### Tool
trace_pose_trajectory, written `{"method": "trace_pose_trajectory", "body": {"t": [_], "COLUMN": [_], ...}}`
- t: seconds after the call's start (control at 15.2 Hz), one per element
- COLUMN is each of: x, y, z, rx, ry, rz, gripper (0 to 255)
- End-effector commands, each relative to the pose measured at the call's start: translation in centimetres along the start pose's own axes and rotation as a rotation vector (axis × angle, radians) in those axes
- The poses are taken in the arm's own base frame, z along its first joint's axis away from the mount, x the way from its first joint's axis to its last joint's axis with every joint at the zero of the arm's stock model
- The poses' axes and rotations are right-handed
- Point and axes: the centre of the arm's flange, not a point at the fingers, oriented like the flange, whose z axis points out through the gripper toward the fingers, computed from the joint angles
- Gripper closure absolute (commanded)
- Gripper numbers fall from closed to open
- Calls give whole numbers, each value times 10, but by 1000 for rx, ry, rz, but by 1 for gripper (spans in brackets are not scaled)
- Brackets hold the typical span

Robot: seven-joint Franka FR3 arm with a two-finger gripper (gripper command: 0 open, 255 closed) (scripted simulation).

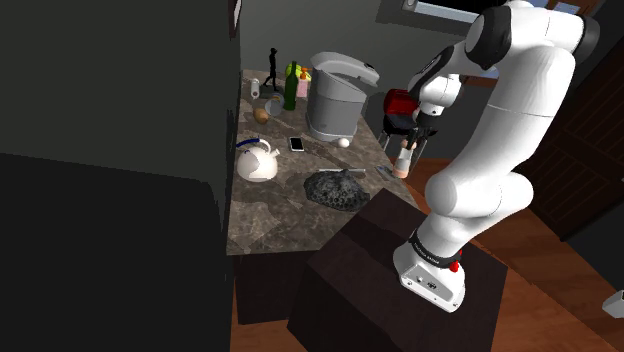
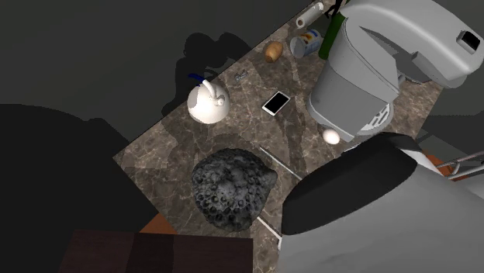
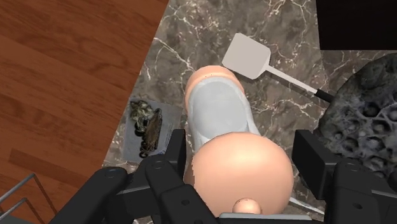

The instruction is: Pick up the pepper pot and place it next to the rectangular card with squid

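ok so the pincer (image 3: 242, 137) looks closed on the pepper pot (image 3: 222, 114). Both black fingers sit flush against the peach-coloured bulb on top, one each side, with no gap I can make out. The pot is upright, with peach ends and a pale grey-white waist, and it stands right between the fingers, pointing straight away from the wrist camera.

It's at the very edge of the marble desk (image 3: 191, 38), just beside the rectangular card with squid (image 3: 147, 127). The card lies flat at the desk's rim, on the side where the wooden floor (image 3: 63, 76) shows below. On the pot's other side there's a white spatula (image 3: 251, 56), near but apart, and a dark bumpy lump (image 3: 369, 108) a bit further off.

My read is that this is the put-down end of the job, since the pot is next to the card. I can't tell if its base is on the marble or just above it. So:
- Go straight down slowly until it's seated.
- Don't drift toward the card, or it'll end up on top of it.
- Don't drift outward either, because the edge is right there.
- Then spread the fingers evenly and lift straight up, so the bulb doesn't snag and tip the pot.
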Motion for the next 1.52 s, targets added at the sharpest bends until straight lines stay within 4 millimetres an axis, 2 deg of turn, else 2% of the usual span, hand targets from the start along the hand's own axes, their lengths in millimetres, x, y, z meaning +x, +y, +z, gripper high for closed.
{"method": "trace_pose_trajectory", "body": {"t": [0.0,1.19,1.45], "x": [1,8,9], "y": [0,7,7], "z": [11,106,109], "rx": [-1,-1,-1], "ry": [0,0,0], "rz": [0,0,0], "gripper": [255,255,255]}}
